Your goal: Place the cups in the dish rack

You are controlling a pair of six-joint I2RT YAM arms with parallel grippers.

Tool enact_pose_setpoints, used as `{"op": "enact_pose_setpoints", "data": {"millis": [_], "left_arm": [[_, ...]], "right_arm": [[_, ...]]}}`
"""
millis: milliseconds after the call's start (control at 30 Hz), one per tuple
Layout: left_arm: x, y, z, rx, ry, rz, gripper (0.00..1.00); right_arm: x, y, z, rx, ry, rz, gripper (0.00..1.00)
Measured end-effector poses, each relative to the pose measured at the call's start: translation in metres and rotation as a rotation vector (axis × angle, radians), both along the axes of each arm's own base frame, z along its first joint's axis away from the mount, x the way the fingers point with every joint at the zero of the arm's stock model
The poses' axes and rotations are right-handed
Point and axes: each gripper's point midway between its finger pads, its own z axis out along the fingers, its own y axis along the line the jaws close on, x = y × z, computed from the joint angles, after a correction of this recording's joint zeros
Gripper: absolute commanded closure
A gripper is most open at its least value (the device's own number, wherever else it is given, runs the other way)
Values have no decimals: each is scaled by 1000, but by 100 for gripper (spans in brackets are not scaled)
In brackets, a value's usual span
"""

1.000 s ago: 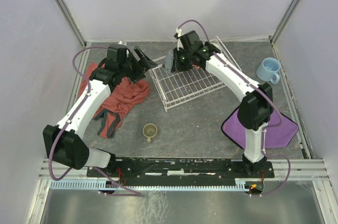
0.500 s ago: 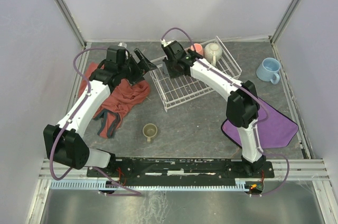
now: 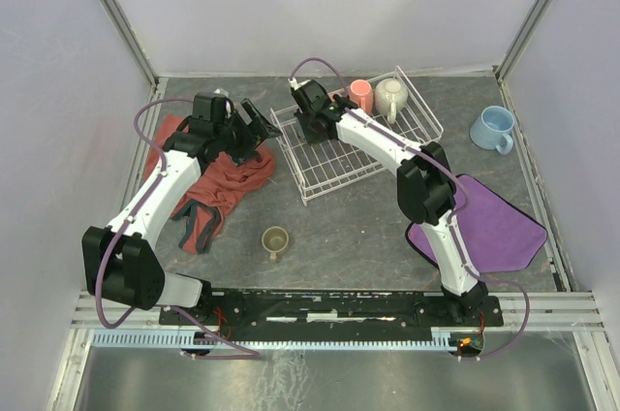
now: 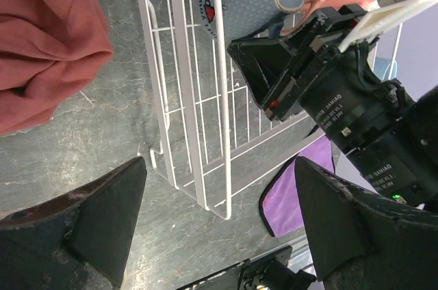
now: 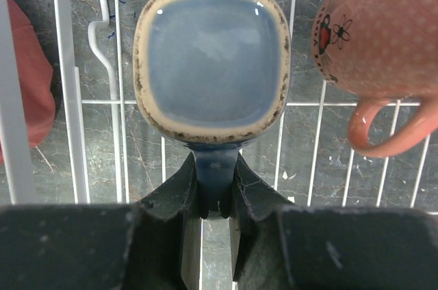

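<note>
At the upper centre of the overhead view, the right arm (image 3: 387, 144) reaches across the dish rack (image 3: 339, 171). Its wrist covers the small grey-blue mug (image 5: 212, 71), so the mug cannot be made out from above. The right wrist view shows it upside down over the rack's wires, its squarish base filling the upper middle of the frame. Whether it rests on the wires or hangs just above them cannot be told. Its handle runs down between the right jaws, which are pinched together on it.

The salmon-orange mug (image 5: 383, 30) sits just beside it at the upper right, cut off by the frame's edges. In the left wrist view the grey-blue mug is cropped by the top edge and partly hidden behind the right wrist's black body.

The left jaws are spread wide at that view's lower corners. Between them show the rack's corner and the grey worktop (image 3: 349, 227), with the red cloth (image 3: 218, 178) at the upper left.

From above, the cream mug (image 3: 389, 96) stands in the rack's far corner beside the salmon one. The light blue mug (image 3: 494, 128) and the olive-green mug (image 3: 275, 240) sit on the worktop, well apart from the rack.
</note>
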Motion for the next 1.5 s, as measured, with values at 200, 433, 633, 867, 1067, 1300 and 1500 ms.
{"op": "enact_pose_setpoints", "data": {"millis": [200,433,633,867,1067,1300,1500], "left_arm": [[0,2,-2,-8,1,-7,6],[2,8,-4,1,-4,-4,6],[1,11,-9,5,5,1,6],[-1,11,-15,7,17,-1,6],[-4,12,-16,14,16,-15,6],[-30,22,-27,68,47,-32,19],[-74,40,-45,153,105,-39,31]], "right_arm": [[9,3,-7,12,-13,-6,99],[23,1,-11,28,-42,-27,100],[34,2,-13,49,-69,-41,97],[36,3,-14,52,-75,-45,61],[36,2,-20,50,-72,-49,49],[30,-3,-29,46,-67,-54,43],[21,-10,-15,56,-73,-59,42]]}}
